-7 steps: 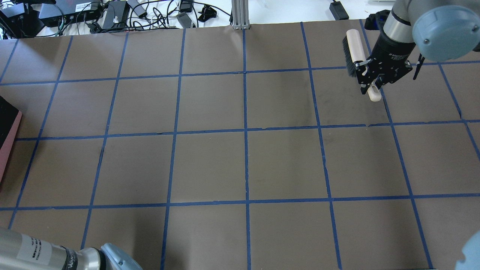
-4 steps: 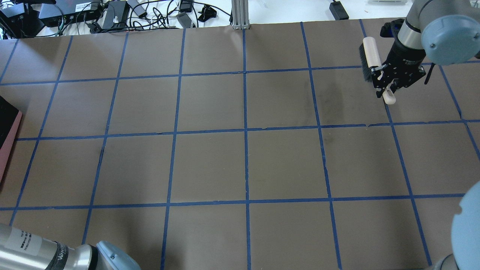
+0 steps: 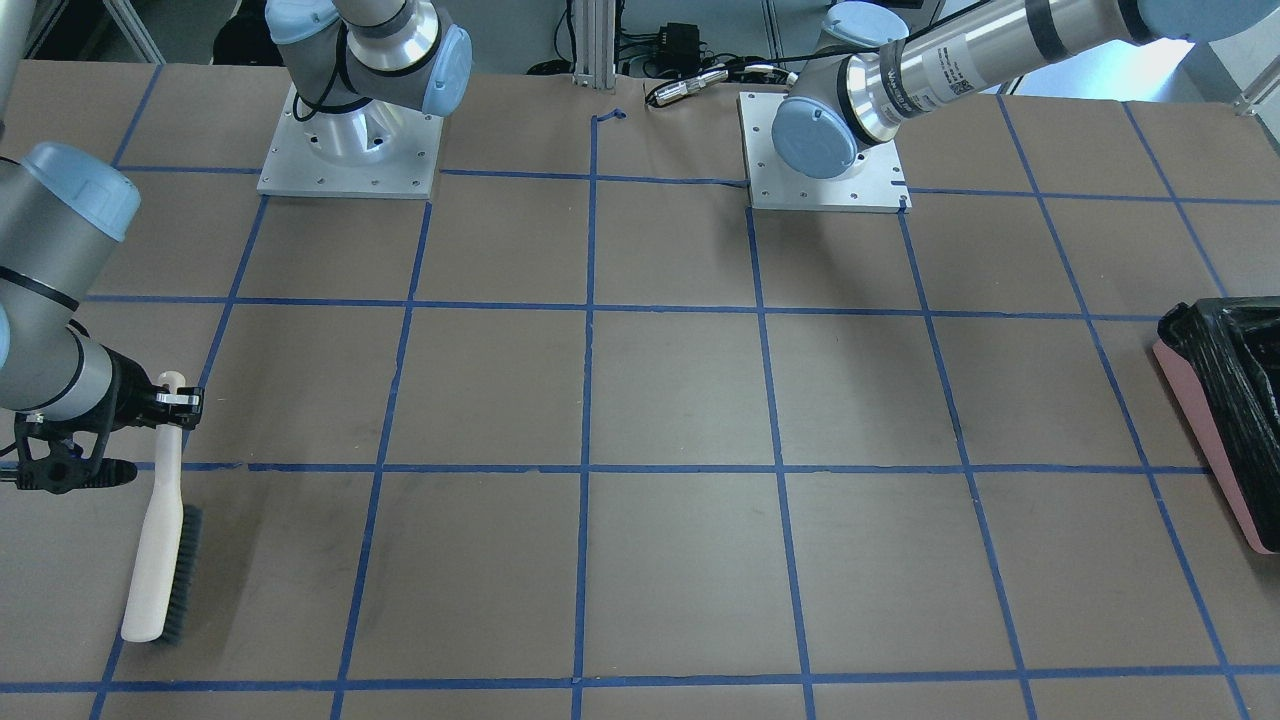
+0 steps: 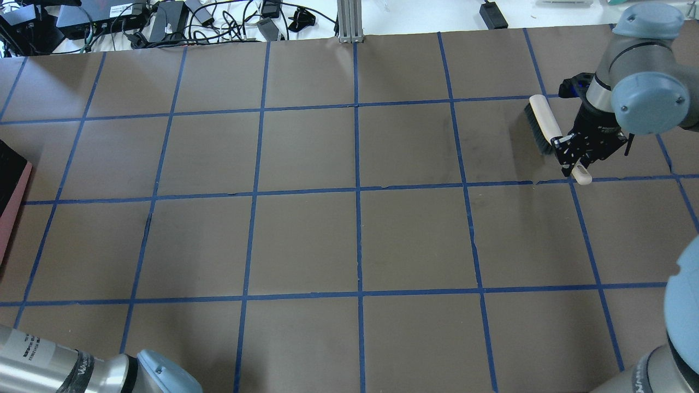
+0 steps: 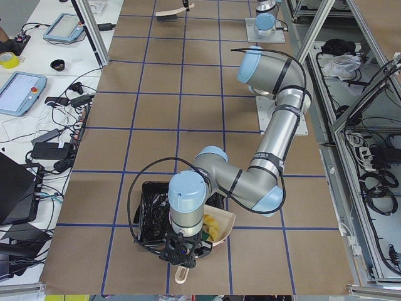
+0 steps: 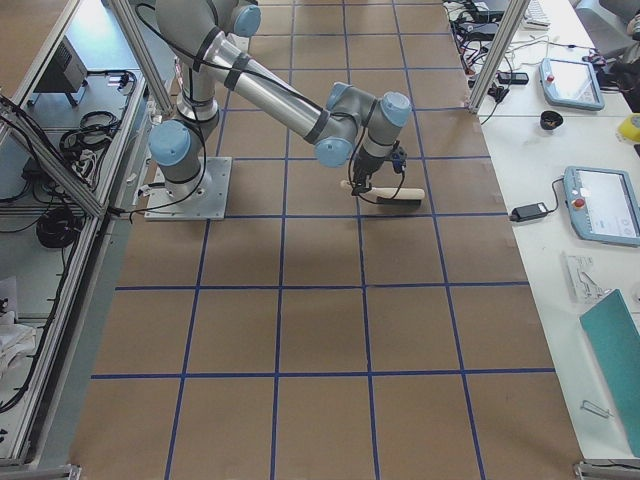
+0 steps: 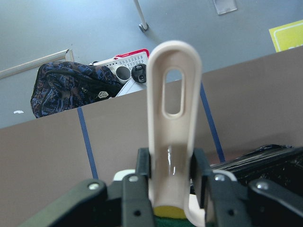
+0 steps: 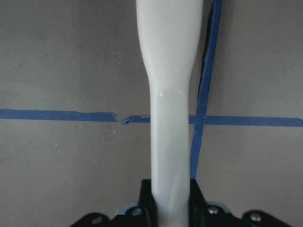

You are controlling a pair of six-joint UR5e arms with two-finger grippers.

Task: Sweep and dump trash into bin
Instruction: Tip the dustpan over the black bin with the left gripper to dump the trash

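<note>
My left gripper [image 7: 170,163] is shut on the handle of the beige dustpan [image 5: 223,221], held at the rim of the bin [image 5: 150,213]. The bin also shows in the front-facing view [image 3: 1225,400] and at the overhead view's left edge [image 4: 12,185]. A yellow lump of trash [image 5: 210,227] lies in the dustpan; a yellow and green bit [image 7: 166,211] shows under the handle. The croissant piece is hidden. My right gripper [image 4: 574,159] is shut on the handle of the brush [image 4: 540,123], low over the table at the far right.
Cables and power bricks [image 4: 164,22] lie beyond the table's far edge, beside a metal post [image 4: 349,22]. The two arm bases [image 3: 350,150] stand on plates at the robot's side. Blue tape lines [image 4: 357,191] grid the brown tabletop.
My right gripper has carried the brush to the right and towards the robot's side of the table. The left arm's elbow has barely shifted.
</note>
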